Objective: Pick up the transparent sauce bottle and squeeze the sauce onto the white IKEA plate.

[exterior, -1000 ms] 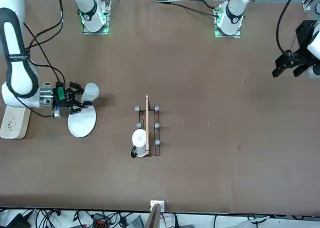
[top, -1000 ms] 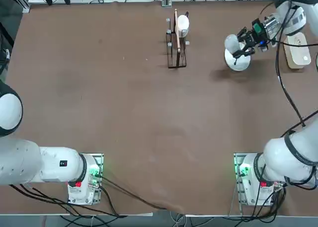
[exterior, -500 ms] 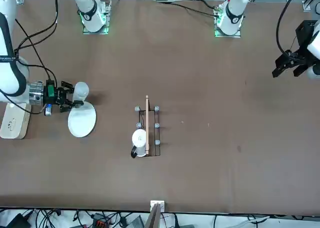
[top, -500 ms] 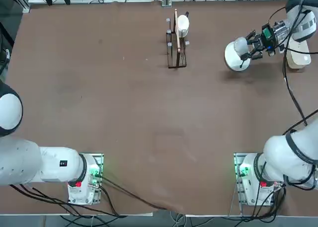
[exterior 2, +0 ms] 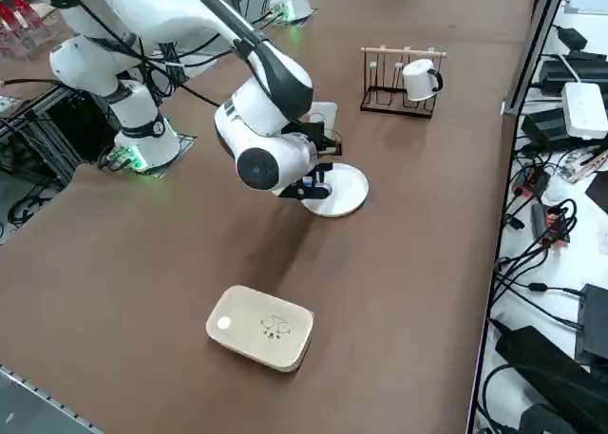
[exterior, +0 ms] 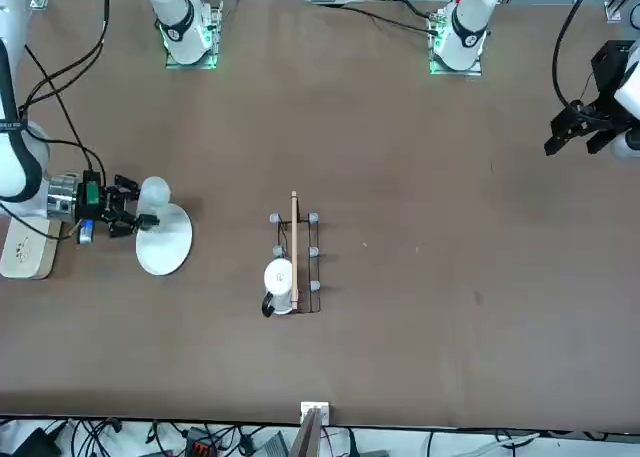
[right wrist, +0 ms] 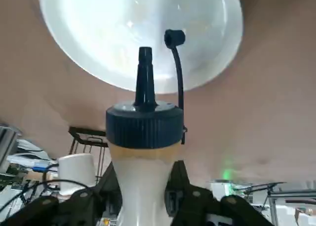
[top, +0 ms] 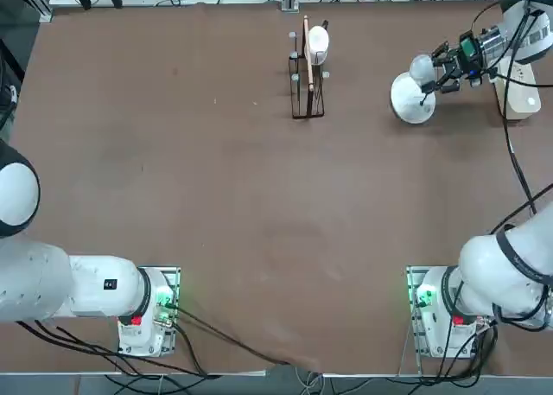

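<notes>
In the top view's upper right, right gripper (top: pixel 429 73) grips the clear, blue-capped plastic sauce bottle (right wrist: pixel 143 171) near the glossy white round plate (top: pixel 413 98); apparently positioning, next aim and squeeze

A robotics lab: bench-mounted arms (top: pixel 78 283), trailing cables (exterior 2: pixel 541 235), electronics (exterior 2: pixel 556 367).

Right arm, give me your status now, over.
Right gripper shut on sauce bottle, nozzle toward white plate. Bottle cap open. Nothing seen between nozzle and plate.
</notes>
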Tool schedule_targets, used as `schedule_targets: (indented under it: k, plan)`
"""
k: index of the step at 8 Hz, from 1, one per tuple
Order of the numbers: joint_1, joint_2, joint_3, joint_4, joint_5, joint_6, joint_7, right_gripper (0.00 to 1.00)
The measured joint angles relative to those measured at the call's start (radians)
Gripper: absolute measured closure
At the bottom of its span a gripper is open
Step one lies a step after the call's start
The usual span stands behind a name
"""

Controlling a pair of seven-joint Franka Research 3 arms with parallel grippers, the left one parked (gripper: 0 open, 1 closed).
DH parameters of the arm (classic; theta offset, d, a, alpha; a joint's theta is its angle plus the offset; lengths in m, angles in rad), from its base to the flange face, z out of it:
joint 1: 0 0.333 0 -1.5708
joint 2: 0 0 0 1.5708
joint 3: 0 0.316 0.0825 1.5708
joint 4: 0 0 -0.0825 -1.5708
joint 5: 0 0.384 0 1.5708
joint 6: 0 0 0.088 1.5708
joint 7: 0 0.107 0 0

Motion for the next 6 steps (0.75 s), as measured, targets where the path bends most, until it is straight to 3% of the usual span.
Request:
schedule_targets:
  k: [2, 6]
  plan:
    - [0.025, 0.040, 0.012, 0.033, 0.003, 0.081, 0.001, 0.59]
    - [0.196, 0.054, 0.018, 0.050, 0.029, 0.226, 0.163, 0.59]
